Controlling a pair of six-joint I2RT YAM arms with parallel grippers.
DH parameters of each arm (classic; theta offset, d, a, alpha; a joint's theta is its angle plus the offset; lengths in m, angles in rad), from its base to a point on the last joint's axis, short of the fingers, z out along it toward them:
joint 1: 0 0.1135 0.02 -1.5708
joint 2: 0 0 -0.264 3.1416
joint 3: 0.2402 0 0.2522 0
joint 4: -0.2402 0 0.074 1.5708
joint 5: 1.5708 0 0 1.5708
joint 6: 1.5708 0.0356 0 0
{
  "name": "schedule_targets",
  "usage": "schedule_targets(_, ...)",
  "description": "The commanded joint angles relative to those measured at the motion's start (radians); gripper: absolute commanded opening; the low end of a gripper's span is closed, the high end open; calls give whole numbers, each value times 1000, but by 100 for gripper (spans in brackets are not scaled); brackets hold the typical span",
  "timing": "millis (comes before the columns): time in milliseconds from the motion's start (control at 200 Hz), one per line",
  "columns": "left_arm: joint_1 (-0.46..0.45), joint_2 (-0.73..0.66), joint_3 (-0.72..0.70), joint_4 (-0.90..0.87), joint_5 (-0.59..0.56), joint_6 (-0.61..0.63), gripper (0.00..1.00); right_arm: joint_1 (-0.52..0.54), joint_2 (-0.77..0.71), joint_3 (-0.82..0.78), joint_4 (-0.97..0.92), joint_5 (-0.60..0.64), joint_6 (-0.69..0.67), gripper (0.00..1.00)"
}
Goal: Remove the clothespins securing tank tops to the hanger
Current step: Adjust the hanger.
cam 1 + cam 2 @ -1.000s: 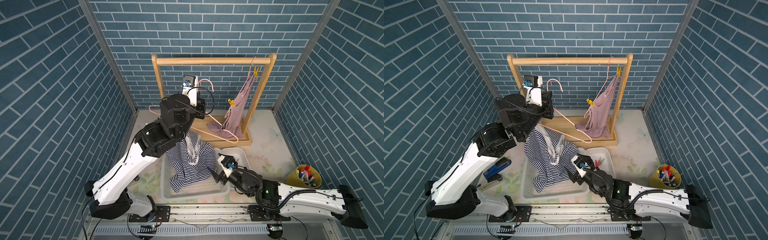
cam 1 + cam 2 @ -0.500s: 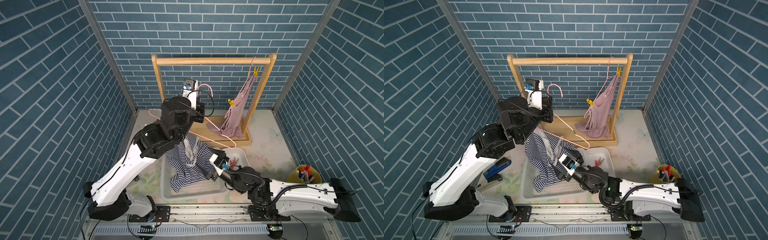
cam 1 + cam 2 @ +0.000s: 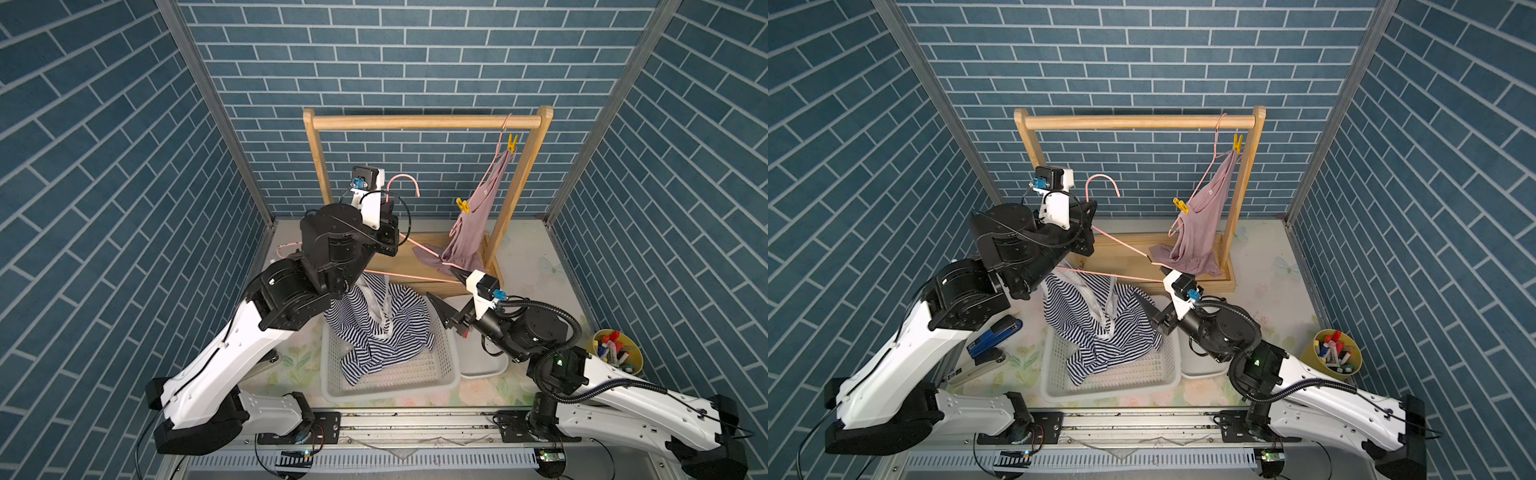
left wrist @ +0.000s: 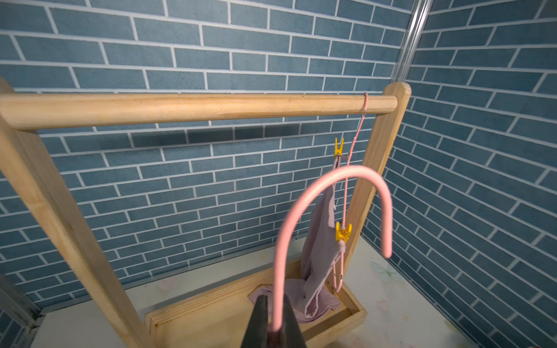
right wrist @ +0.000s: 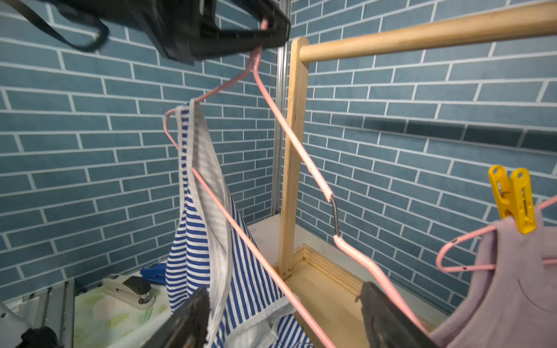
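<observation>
On the left side of the desk [image 3: 478, 392], my left end effector [image 4: 274, 304] is pressed together on the neck of a pink wire hanger [image 4: 386, 232], just below its hook. It holds the hanger in the air in front of the wooden rack [image 3: 415, 121].

The striped tank top [image 3: 374, 328] hangs by one strap from the far left corner of that hanger. Its lower part is heaped in the white basket [image 3: 390, 392] beneath it.

To the right of the basket, my right end effector [image 3: 449, 291] is raised toward the hanger's right end with its fingers [image 5: 187, 319] spread wide. In the right wrist view the hanger's bottom bar passes between them, and the shoulder wire runs close by one finger. I cannot tell whether either wire touches a finger.

Further right, the pink tank top [image 3: 473, 224] hangs on a second hanger [image 5: 464, 248], hooked over the right end of the rack's rail and tilted steeply. The upper yellow clothespin [image 3: 512, 142] pins one strap near the hook, and the lower yellow clothespin [image 3: 462, 205] pins the other. The top's hem is bunched on the rack's base.

At the far right stands a yellow cup [image 3: 617, 353] of markers.
</observation>
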Motion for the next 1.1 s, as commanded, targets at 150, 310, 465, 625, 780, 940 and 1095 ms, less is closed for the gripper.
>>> schedule_targets(150, -4, -29, 10, -106, 224, -41, 0, -116, 54, 93, -71, -95, 43, 75)
schedule_targets(310, -3, -57, 0, -150, 287, -39, 1, -167, 81, 116, -71, -164, 49, 68)
schedule_targets(465, -3, -115, -49, -118, 391, -48, 6, -244, 115, 163, -100, -238, 51, 67)
schedule_targets(625, -3, -123, -60, -96, 501, -52, 2, -278, 190, 242, -111, -354, 56, 65)
schedule_targets(780, -3, -131, -87, -51, 555, -47, 0, -278, 281, 307, -103, -452, 78, 63)
schedule_targets(940, -3, -140, -95, -50, 531, -26, 0, -279, 346, 338, -65, -504, 99, 62)
schedule_targets(1095, -3, -146, -122, -37, 425, -2, 0, -283, 414, 400, -91, -540, 94, 62)
